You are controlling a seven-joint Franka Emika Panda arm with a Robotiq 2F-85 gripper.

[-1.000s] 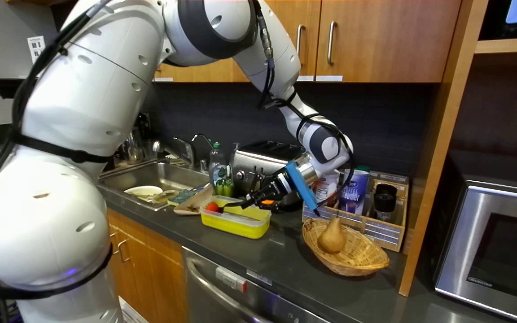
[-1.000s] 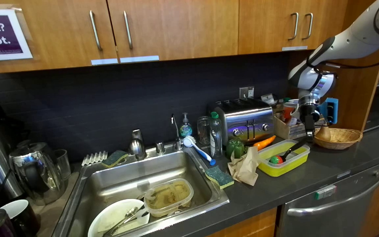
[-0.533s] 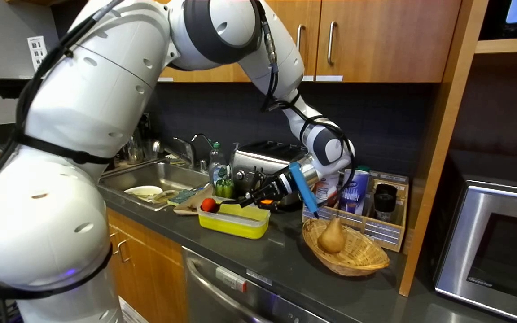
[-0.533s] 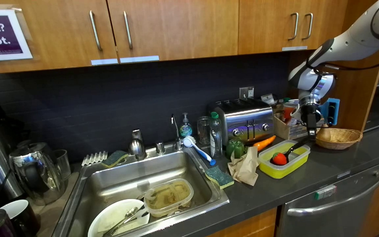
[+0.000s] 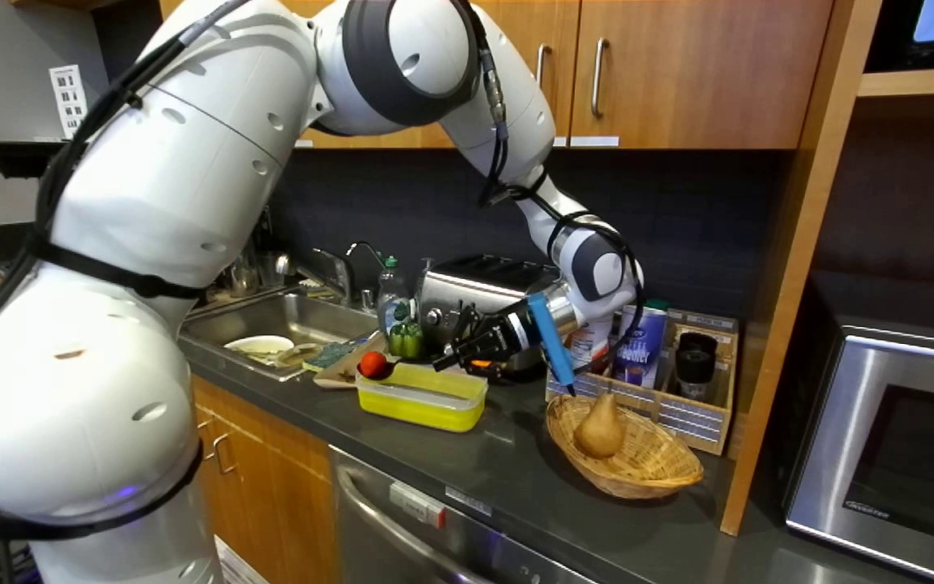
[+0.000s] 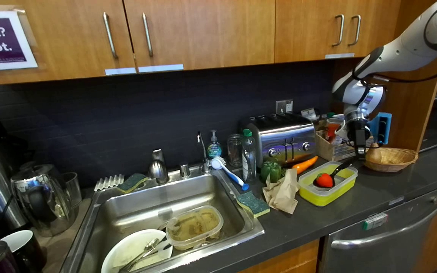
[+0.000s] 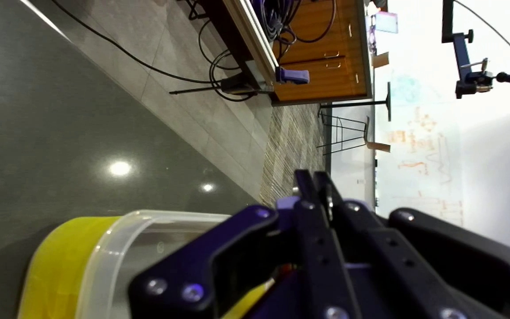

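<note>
My gripper (image 5: 441,361) is shut on the handle of a black spoon (image 6: 342,166). In the wrist view its fingertips stand close together with a narrow gap, and the spoon is mostly hidden behind the fingers (image 7: 312,235). A red round thing, like a strawberry or tomato (image 6: 324,180), rests in the spoon's bowl. It also shows in an exterior view (image 5: 372,364). The bowl is over the sink-side end of a yellow container (image 5: 418,408) with a clear rim, at about rim height or above. The container also shows at the lower left of the wrist view (image 7: 60,266).
A wicker basket (image 5: 653,458) with a pear (image 5: 599,428) stands beside the container, before a wooden crate (image 5: 694,422). A toaster (image 6: 288,138), carrot (image 6: 305,164), green pepper (image 6: 271,171), crumpled brown paper (image 6: 281,191) and sponge (image 6: 253,203) lie near. A sink (image 6: 254,228) holds dishes.
My gripper has lifted slightly and tilted. The spoon bowl with the red thing has risen from inside the container, and the red thing has turned, showing red where green showed before.
</note>
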